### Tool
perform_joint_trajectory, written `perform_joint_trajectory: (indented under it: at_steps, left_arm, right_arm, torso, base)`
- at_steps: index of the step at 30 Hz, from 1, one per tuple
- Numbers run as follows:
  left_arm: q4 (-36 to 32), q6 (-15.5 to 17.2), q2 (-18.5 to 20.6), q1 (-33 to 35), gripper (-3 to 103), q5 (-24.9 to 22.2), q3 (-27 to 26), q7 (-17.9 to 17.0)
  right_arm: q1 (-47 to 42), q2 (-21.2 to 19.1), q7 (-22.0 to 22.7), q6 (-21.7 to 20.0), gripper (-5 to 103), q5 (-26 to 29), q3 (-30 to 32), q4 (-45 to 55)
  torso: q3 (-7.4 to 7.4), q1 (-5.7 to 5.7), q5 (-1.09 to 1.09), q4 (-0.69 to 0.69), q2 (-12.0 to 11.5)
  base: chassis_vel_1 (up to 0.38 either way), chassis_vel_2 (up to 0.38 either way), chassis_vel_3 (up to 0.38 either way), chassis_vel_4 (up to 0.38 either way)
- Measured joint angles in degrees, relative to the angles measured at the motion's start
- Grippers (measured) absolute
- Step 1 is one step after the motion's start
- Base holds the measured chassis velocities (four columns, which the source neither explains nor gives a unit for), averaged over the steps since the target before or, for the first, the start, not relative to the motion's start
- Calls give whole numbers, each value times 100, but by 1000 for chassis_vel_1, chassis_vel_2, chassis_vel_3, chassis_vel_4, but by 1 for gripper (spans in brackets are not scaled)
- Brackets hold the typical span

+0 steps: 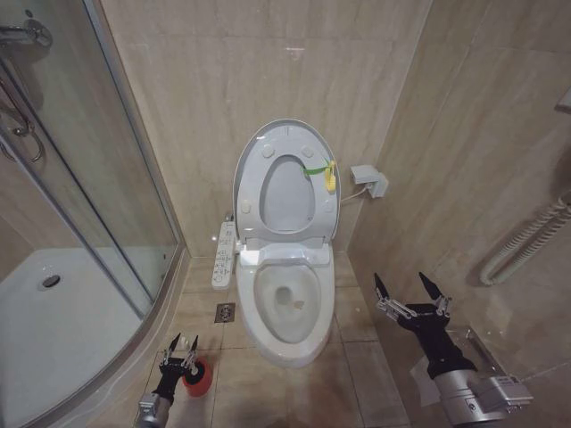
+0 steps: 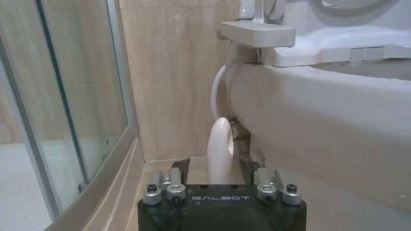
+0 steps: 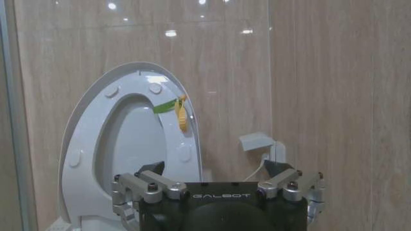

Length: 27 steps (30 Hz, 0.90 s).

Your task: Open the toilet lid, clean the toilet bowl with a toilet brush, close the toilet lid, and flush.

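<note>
The toilet bowl [image 1: 287, 308] stands on the floor against the back wall, between the shower glass and the side wall; it is heavy, fixed ceramic, hard and glossy, so it does not move and is slippery for anything that rubs it. The toilet lid [image 1: 287, 183] is already up and leans on the back wall, with the seat ring raised against it and a yellow-green tag at its right edge; I judge it light, stiff plastic that turns on its hinge, best taken at the free top rim. The right pincer [image 1: 413, 298] hangs wide open in the air to the right of the bowl, its two fingers well apart, and it holds nothing. The toilet brush [image 2: 220, 151] is the smallest thing: a thin white handle, probably light, stiff and smooth, standing in its red holder [image 1: 198, 377] on the floor at the bowl's front left. The left pincer [image 1: 182, 350] is low above this holder, its fingers open on both sides of the handle top, not yet pressing it as far as I can see.
</note>
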Motion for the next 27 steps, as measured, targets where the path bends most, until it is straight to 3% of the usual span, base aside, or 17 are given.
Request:
perform_joint_trajectory:
  at_steps: [8, 9, 27]
  left_arm:
    - [9, -3, -35, 40, 55, 2, -22, 32]
    - [15, -6, -38, 47, 23, 3, -25, 33]
    - [-236, -94, -144, 271, 20, -2, -192, -5]
  right_arm:
    - [0, 0, 0, 0, 100, 0, 0, 0]
    - [0, 0, 0, 0, 100, 0, 0, 0]
    - [0, 0, 0, 0, 100, 0, 0, 0]
  torso:
    - [0, -1, 0, 0, 0]
    - [0, -1, 0, 0, 0]
    - [0, -1, 0, 0, 0]
  base:
    - [0, 0, 0, 0]
    - [0, 0, 0, 0]
    - [0, 0, 0, 0]
